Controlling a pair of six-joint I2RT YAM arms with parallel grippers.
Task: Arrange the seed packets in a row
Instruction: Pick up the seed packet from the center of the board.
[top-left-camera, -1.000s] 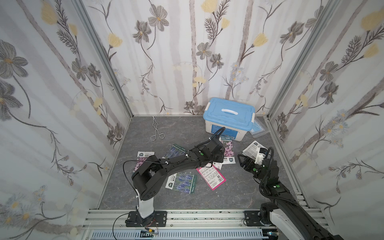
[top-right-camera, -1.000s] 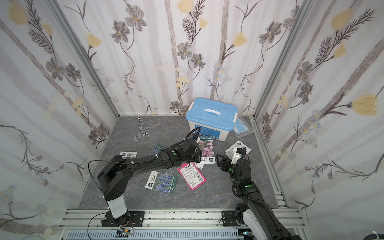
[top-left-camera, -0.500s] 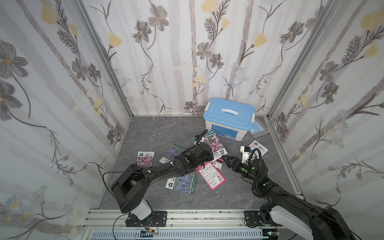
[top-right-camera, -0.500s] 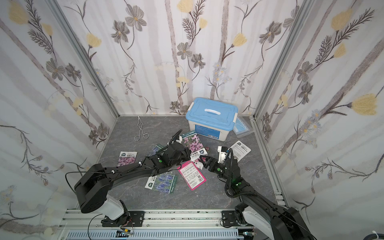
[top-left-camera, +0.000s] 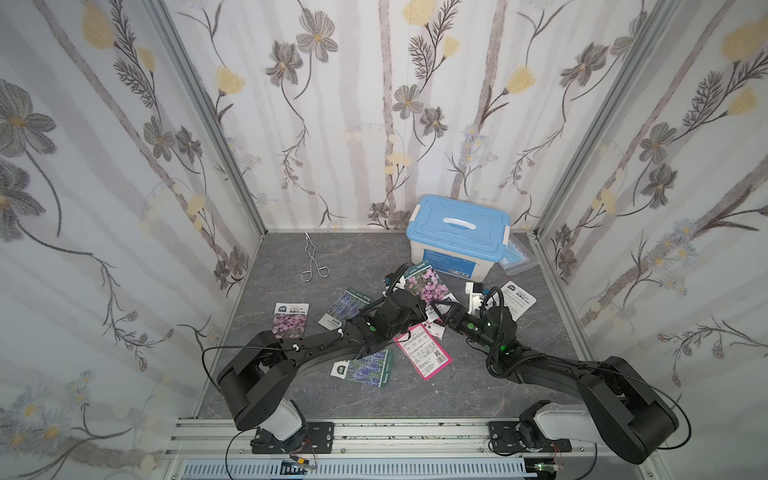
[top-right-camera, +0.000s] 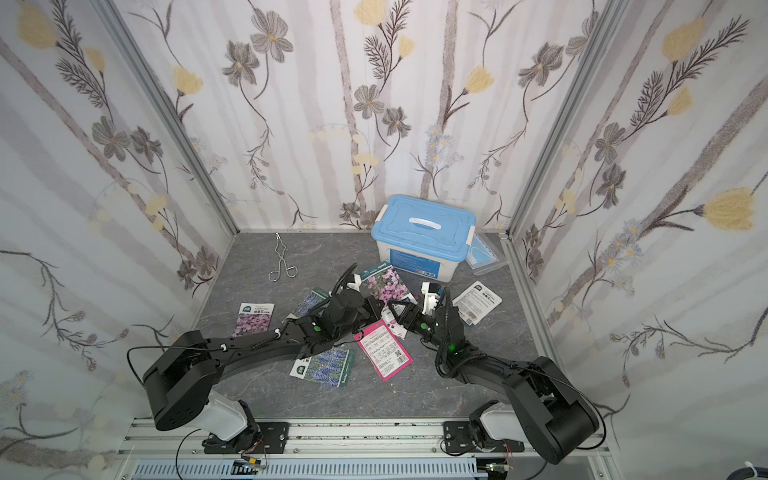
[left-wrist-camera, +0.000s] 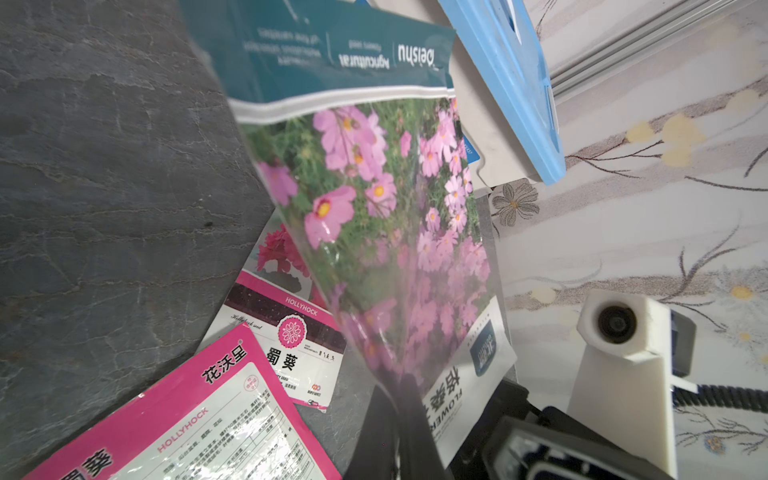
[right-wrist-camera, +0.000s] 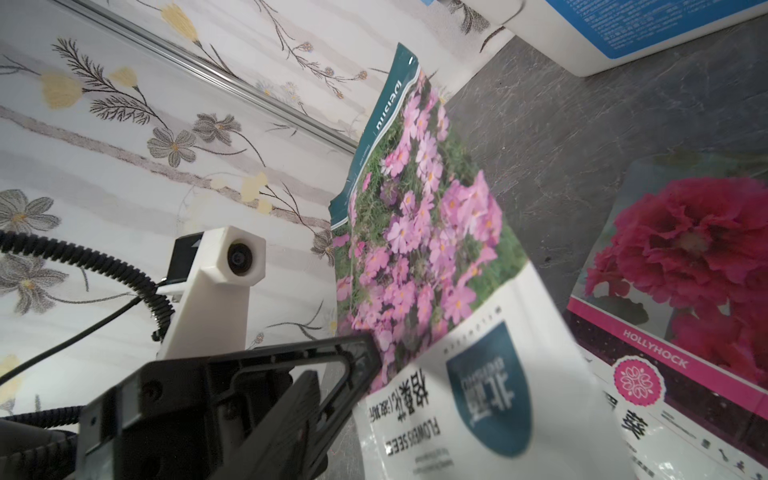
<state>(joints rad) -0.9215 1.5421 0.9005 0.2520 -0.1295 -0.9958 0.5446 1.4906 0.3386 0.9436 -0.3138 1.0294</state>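
Observation:
A pink-flower seed packet (top-left-camera: 424, 282) (top-right-camera: 384, 284) is held up tilted above the floor. My left gripper (top-left-camera: 420, 307) (left-wrist-camera: 399, 388) is shut on its lower edge. My right gripper (top-left-camera: 438, 311) (top-right-camera: 395, 311) has reached the packet's white end (right-wrist-camera: 490, 395), and its jaws stand apart. Its own fingers do not show in the right wrist view. Under the held packet lies a magenta hollyhock packet (left-wrist-camera: 286, 324) (right-wrist-camera: 685, 270). On the floor lie another pink-flower packet (top-left-camera: 291, 320), two lavender packets (top-left-camera: 347, 305) (top-left-camera: 363, 368), a pink-backed packet (top-left-camera: 422, 351) and a white-backed packet (top-left-camera: 517, 297).
A white box with a blue lid (top-left-camera: 459, 232) stands at the back right, with a clear blue-edged pouch (top-left-camera: 517, 259) beside it. Metal tongs (top-left-camera: 313, 259) lie at the back left. Patterned walls close in three sides.
My left gripper has raised the pink-flower packet off the floor. My right gripper has swung left, away from the white-backed packet, up to the held packet's end, and its jaws have narrowed.

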